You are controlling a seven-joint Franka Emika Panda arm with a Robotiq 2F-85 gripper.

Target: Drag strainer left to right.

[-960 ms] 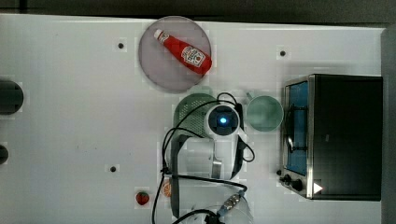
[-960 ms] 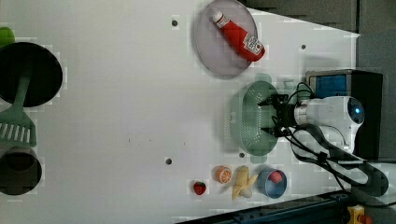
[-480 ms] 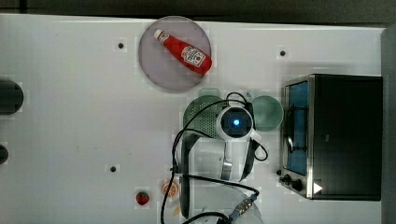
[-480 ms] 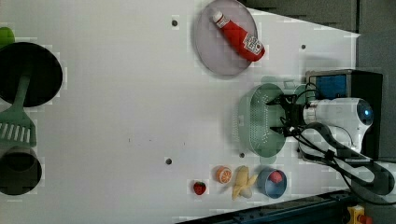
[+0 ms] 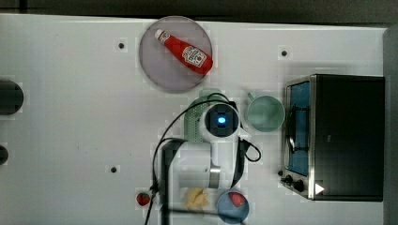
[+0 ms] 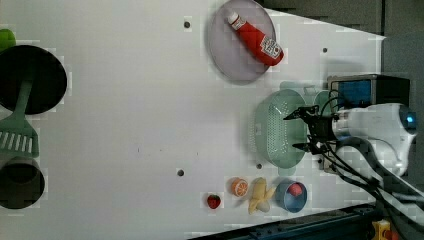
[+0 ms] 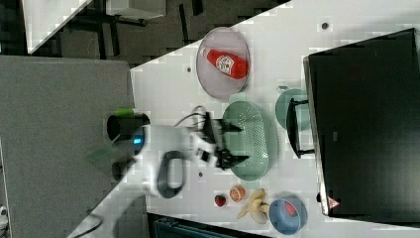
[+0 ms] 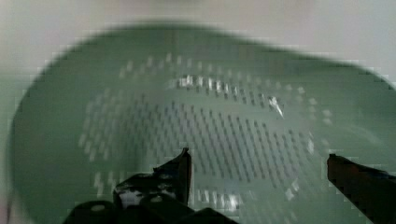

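The strainer (image 6: 274, 131) is a pale mint-green bowl dotted with holes. It rests on the white table between the grey plate and the small bowl of fruit. In the top view my wrist covers most of the strainer (image 5: 192, 123). My gripper (image 6: 292, 132) hangs over the bowl's inside, open, with nothing between its fingers. The right view shows the gripper (image 7: 242, 143) the same way over the strainer (image 7: 255, 141). In the wrist view the gripper (image 8: 259, 161) is spread above the strainer's perforated floor (image 8: 210, 121).
A mint-green mug (image 5: 265, 113) stands just at the top view's right of the strainer, with a black toaster oven (image 5: 345, 136) beyond it. A grey plate (image 5: 162, 70) carries a ketchup bottle (image 5: 186, 51). A strawberry (image 5: 143, 198), a banana (image 5: 197, 198) and a blue bowl (image 5: 232, 206) lie near the front edge.
In the left view the strainer has slid a little to the right. My wrist went right with it, then came back slightly. The fingers stayed open throughout.
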